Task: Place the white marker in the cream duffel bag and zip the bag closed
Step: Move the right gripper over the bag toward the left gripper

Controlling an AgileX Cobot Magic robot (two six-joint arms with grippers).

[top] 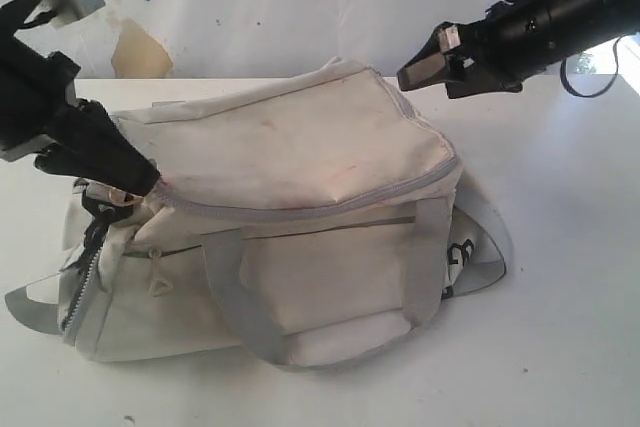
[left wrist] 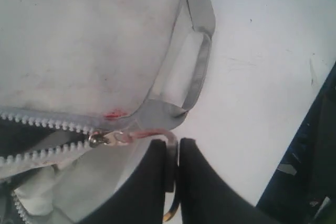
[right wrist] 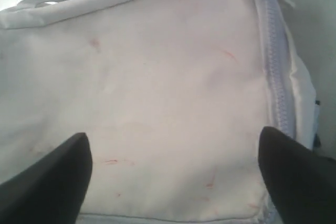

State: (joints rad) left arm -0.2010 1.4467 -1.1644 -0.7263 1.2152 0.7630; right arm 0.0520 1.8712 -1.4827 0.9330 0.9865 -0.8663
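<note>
White surface (top: 560, 277) bears the cream duffel bag (top: 300, 147); white marker unseen, judged inside it; left fingers (left wrist: 147, 192) clamped on the zipper pull (left wrist: 143, 133) at the bag's left corner, right fingers (right wrist: 47, 187) apart over its top: draw along the track, right steadying fabric.

I've got a white table (top: 560, 297) with one bag (top: 300, 167) lying on it, centre-left, grey straps (top: 30, 309) spilling onto the tabletop.
</note>
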